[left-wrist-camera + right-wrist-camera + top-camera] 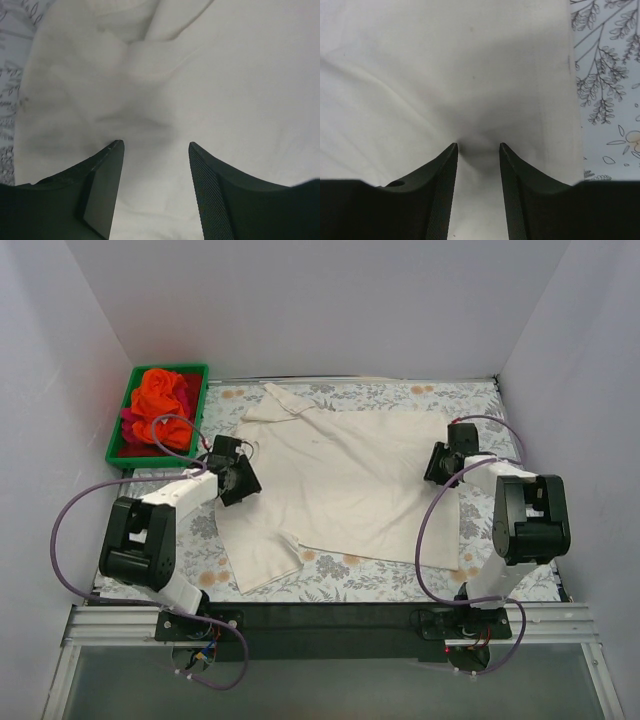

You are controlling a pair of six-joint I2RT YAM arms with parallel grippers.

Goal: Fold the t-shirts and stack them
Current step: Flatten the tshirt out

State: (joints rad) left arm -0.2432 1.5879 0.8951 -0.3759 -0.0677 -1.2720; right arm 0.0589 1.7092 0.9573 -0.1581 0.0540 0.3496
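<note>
A large cream t-shirt (350, 475) lies spread flat on the floral tablecloth, collar at the left and one sleeve toward the near left. My left gripper (240, 483) is open over the shirt's left edge near that sleeve; in the left wrist view (156, 145) only wrinkled cream cloth (215, 85) shows between the jaws. My right gripper (437, 465) is open at the shirt's right edge; in the right wrist view (478, 146) its tips press into the cream cloth (420, 75), which puckers between them. An orange shirt (163, 400) and a red-magenta shirt (132, 420) lie bundled in the bin.
A green bin (170, 369) stands at the far left corner. The floral tablecloth (340, 585) shows around the shirt and in the right wrist view (610, 75). White walls close in the back and both sides. Purple cables loop off both arms.
</note>
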